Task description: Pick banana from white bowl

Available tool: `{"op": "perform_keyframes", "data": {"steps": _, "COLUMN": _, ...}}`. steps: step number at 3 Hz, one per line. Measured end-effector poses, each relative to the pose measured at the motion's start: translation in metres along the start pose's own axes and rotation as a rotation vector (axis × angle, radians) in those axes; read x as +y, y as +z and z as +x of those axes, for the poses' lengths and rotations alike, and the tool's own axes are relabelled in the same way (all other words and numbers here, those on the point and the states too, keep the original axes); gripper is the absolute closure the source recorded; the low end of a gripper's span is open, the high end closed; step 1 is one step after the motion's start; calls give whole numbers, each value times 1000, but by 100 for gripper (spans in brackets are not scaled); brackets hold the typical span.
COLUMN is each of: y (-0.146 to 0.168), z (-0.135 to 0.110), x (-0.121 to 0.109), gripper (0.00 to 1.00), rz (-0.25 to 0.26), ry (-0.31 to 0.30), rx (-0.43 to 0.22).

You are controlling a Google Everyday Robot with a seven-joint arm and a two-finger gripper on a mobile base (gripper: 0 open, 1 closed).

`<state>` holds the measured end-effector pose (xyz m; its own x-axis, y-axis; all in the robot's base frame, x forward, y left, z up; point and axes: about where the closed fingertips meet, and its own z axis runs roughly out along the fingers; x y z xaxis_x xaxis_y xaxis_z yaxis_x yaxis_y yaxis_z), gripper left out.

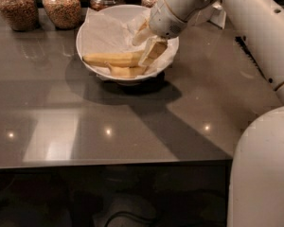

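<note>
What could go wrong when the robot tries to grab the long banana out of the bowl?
1. The gripper hangs open over the banana's right end. A grab that far from the middle might let it tip and slip.
2. The shorter banana lies right against it, so the robot could catch the wrong one.
3. The crinkled paper lining the white bowl might get pinched too.
</note>
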<state>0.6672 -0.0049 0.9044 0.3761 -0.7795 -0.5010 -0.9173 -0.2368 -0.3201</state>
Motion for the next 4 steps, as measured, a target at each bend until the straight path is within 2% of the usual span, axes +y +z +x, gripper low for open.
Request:
{"op": "perform_keyframes", "data": {"steps": 1, "y": 9, "z": 0, "x": 5, "gripper": 42, "rz": -30, "ry": 2, "rx": -7}}
{"op": "perform_keyframes", "data": {"steps": 2, "y": 28, "z": 3, "x": -3, "gripper": 41, "rz": -54, "ry": -6, "rx": -19}}
{"op": "perform_keyframes", "data": {"steps": 3, "y": 38, "z": 6, "x": -8, "gripper": 44, "rz": -67, "ry": -10, "rx": -17}}
{"op": "perform_keyframes", "data": {"steps": 4, "y": 41, "z": 7, "x": -8, "gripper": 63, "rz": -76, "ry": -15, "rx": -14}}
